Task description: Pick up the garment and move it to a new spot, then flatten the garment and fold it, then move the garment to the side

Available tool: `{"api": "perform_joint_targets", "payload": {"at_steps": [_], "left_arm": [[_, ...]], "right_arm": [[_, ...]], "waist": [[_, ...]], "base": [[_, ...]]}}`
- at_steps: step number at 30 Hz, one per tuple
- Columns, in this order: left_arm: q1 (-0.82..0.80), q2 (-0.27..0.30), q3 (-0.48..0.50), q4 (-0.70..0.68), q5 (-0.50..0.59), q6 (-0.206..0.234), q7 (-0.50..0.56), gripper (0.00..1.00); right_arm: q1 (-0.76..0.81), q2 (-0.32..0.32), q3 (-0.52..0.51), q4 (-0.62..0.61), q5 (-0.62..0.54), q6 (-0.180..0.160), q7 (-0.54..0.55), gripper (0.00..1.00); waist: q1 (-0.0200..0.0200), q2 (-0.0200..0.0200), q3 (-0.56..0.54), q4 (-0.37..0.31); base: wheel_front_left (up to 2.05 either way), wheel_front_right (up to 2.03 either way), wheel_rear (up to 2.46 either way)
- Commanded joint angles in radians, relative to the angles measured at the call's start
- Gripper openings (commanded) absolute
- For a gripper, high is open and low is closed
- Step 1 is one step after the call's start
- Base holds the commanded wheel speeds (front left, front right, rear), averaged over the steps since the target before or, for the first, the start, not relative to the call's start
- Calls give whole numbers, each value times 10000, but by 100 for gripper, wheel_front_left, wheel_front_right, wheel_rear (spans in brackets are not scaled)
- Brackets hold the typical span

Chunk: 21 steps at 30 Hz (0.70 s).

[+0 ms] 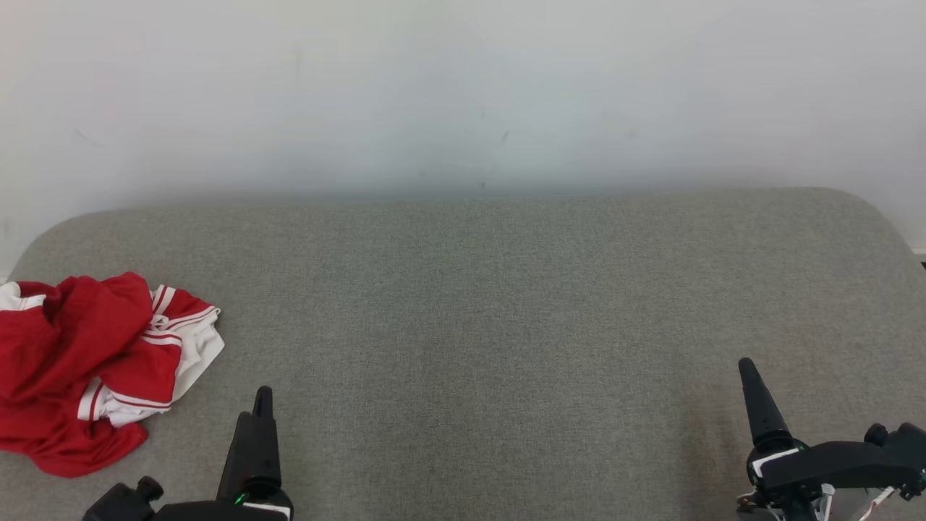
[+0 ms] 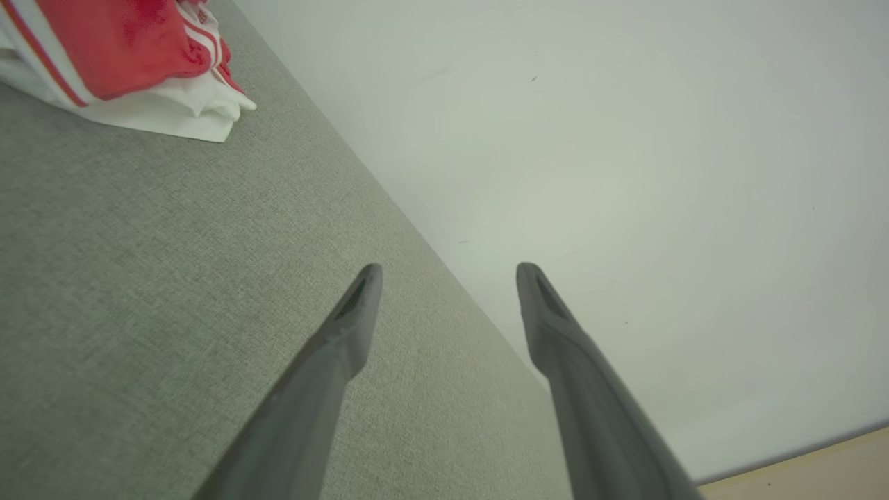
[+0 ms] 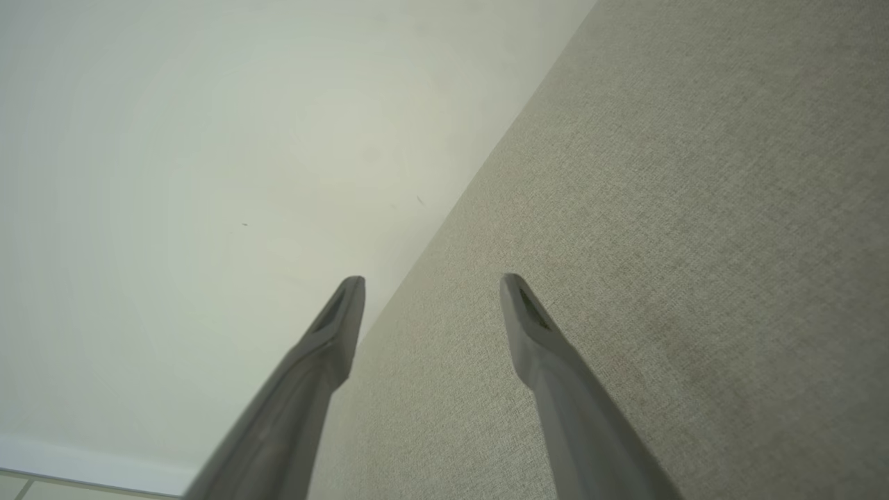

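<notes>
While the grey cushion (image 1: 506, 325) took up the whole lower half of the head view, with the pale wall (image 1: 463, 87) above it, the garment (image 1: 87, 362) lay crumpled at the far left of the frame. It was a red heap with white striped trim. My left pincer (image 2: 448, 267) sat at the lower left, near the heap but apart from it, its two dark fingers spread wide with nothing between them. My right pincer (image 3: 430, 278) sat at the lower right, well apart from the cloth, likewise spread and empty.

I judged that the first step, the pick-up, had not yet begun. The next move called for my left pincer to turn toward the upper left of its own wrist view, where the white hem showed. There it would need to come down on a thick fold and close, so that the whole heap lifted and not one loose layer. The middle of the cushion looked a fair new spot.

The left edge of the head view cut the garment off, so I could not tell its full extent or its kind. Any collar or waistband was lost in the folds. In that view each pincer stood side-on, one finger hiding the other.
</notes>
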Motion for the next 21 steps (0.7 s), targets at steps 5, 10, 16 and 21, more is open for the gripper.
{"api": "perform_joint_targets", "payload": {"at_steps": [5,10,16,21], "left_arm": [[28,-7,-202,-558,1326,151,-161,100],[147,-8,-296,-887,2261,479,-254,100],[286,-8,-443,-1076,3246,687,-354,100],[344,14,-560,-1168,3980,794,-432,100]], "right_arm": [[36,-123,504,-648,-1289,-5,-370,100],[187,-135,739,-856,-2184,-5,-637,100],[357,-155,1090,-1053,-2909,-6,-935,100],[483,-130,1233,-1130,-3526,-7,-1176,100]], "waist": [[0,-1,-30,-9],[0,-1,-69,-18],[0,-1,-126,-18],[0,-1,-169,-12]], "base": [[0,0,0],[0,0,0],[0,0,0],[0,0,0]]}}
